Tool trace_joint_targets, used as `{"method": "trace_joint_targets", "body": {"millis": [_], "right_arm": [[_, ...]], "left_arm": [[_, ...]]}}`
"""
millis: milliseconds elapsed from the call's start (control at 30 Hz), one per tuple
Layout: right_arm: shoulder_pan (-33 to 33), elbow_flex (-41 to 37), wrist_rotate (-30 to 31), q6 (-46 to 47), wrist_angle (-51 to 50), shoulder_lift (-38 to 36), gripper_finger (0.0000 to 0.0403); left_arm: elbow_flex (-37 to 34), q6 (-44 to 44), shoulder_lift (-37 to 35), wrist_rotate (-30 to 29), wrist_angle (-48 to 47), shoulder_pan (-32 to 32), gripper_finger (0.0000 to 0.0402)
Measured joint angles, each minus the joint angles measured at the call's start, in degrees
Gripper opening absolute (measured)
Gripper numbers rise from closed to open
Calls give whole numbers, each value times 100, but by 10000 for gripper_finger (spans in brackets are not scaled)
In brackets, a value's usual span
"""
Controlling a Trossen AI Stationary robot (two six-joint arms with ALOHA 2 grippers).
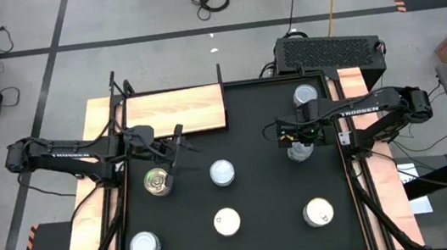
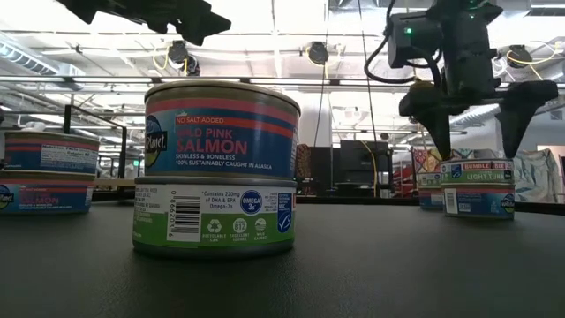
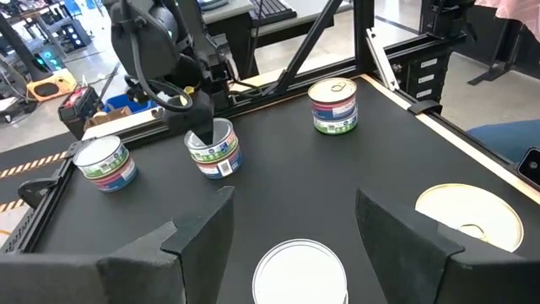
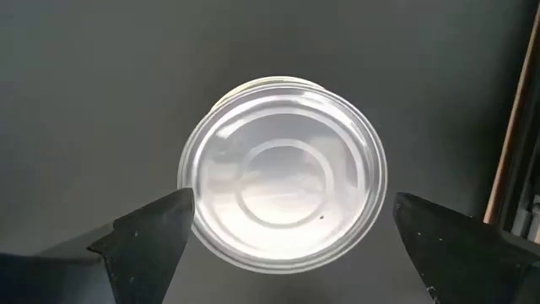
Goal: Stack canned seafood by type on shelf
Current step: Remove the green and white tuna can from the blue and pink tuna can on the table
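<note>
Black tabletop [image 1: 241, 131] on light frame, grey floor with cables behind. Wooden shelf [image 1: 175, 112] at far left corner of mat, bare. Left arm reaching in from left, left gripper [image 1: 174, 152] spread wide, hovering between gold-topped tin [image 1: 158, 182] and pale-topped tin [image 1: 223, 173], holding nothing. Right gripper [image 4: 287, 232] spread wide, pointing straight down over silvery tin [image 4: 283, 196], fingers flanking rim, apart from it. Another tin [image 1: 305, 94] at far right. Three pale-topped tins along near edge [image 1: 144, 245], [image 1: 227, 222], [image 1: 318, 211]. Salmon tin stacked on second tin [image 2: 216, 168] in low view.
</note>
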Motion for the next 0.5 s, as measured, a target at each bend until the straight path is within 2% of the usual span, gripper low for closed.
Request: {"method": "trace_joint_targets", "body": {"millis": [500], "right_arm": [[0, -132, 312, -14, -216, -577, 400]], "left_arm": [[0, 0, 0, -22, -2, -2, 247]]}}
